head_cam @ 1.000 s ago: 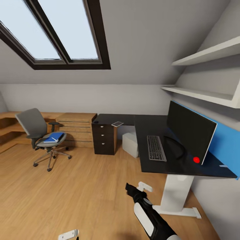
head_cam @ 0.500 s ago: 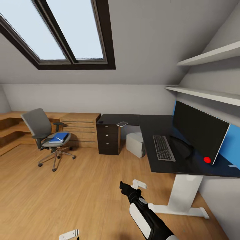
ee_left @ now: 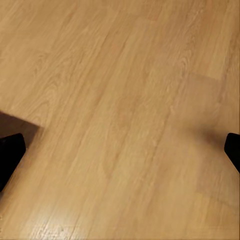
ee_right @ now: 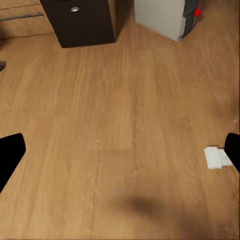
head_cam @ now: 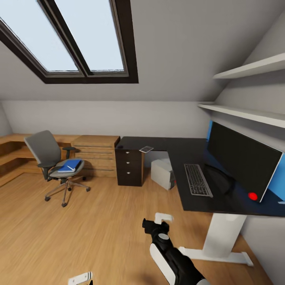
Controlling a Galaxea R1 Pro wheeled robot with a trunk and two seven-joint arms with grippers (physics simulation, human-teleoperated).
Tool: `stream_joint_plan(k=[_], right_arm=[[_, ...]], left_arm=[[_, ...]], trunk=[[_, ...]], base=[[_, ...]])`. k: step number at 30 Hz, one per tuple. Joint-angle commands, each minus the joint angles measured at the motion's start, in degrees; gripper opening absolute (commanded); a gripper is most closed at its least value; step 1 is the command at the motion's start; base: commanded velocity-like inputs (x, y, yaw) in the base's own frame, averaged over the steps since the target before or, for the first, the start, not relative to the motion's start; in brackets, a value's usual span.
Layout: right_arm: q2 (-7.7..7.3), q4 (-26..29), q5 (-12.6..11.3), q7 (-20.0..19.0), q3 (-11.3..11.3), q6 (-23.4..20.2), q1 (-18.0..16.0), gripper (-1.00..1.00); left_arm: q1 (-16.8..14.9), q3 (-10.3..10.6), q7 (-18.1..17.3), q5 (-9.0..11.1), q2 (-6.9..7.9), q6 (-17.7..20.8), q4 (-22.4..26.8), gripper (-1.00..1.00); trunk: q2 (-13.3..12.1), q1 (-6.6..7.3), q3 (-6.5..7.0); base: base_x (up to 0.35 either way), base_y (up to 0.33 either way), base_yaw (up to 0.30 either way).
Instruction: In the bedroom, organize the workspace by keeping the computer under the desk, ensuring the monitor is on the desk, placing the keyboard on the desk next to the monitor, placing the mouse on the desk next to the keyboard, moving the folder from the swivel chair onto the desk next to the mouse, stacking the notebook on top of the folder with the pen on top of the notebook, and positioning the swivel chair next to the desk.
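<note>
The swivel chair (head_cam: pixel 44 152) stands on the floor at the left, apart from the desk (head_cam: pixel 178 148), with the blue folder (head_cam: pixel 70 165) on its seat. On the black desk top the monitor (head_cam: pixel 241 158) stands at the right and the keyboard (head_cam: pixel 198 180) lies in front of it. A thin grey rectangle that looks like the notebook (head_cam: pixel 146 149) lies near the desk's corner. The computer (head_cam: pixel 163 173) sits under the desk. My right gripper (head_cam: pixel 156 221) hangs open over the floor, empty. My left gripper (head_cam: pixel 81 278) is low at the picture's edge, its fingertips (ee_left: pixel 10 155) wide apart over bare planks.
An oak dresser (head_cam: pixel 97 155) stands between the chair and the dark desk drawers (head_cam: pixel 130 166). The desk's white leg (head_cam: pixel 219 241) and foot lie close to my right arm. White shelves (head_cam: pixel 245 113) hang above the monitor. The drawers (ee_right: pixel 82 20) and computer (ee_right: pixel 165 17) lie ahead in the right wrist view.
The whole picture has shifted right, so the camera has moved. My right gripper has turned a little and sits about as high in view as before. Chair, folder and desk items stay put.
</note>
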State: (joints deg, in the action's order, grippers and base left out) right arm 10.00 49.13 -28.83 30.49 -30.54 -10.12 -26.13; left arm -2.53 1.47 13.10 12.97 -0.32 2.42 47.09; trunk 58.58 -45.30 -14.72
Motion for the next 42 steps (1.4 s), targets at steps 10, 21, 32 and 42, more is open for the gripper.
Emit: stream_joint_plan(k=[10, 21, 32, 42], right_arm=[[-0.04, 3.5, 4.3, 1.7, -2.1, -3.6, -0.1, 1.0], [0.0, 3.9, 4.3, 2.2, -2.8, -2.8, -0.1, 1.0], [0.0, 4.0, 4.5, 2.2, -2.8, -2.6, -0.1, 1.0], [0.0, 4.0, 4.5, 2.2, -2.7, -2.5, -0.1, 1.0]], left_arm=[[0.0, -1.7, 0.4, 0.5, 1.34, 0.4, 0.1, 1.0], [0.0, -2.8, 0.3, 0.5, 1.3, 0.6, 0.1, 1.0], [0.0, -2.7, 0.3, 0.5, 1.21, 0.8, -0.1, 1.0], [0.0, -2.6, 0.3, 0.4, 1.19, 0.8, -0.2, 1.0]], trunk=[[-4.0, 2.16, 1.72], [-8.4, 4.58, 3.34], [-12.8, 6.99, 4.86], [-16.8, 9.19, 6.6]], base=[[0.316, 0.16, 0.0], [0.317, 0.159, 0.097], [0.326, 0.026, 0.222], [0.337, 0.015, 0.024]])
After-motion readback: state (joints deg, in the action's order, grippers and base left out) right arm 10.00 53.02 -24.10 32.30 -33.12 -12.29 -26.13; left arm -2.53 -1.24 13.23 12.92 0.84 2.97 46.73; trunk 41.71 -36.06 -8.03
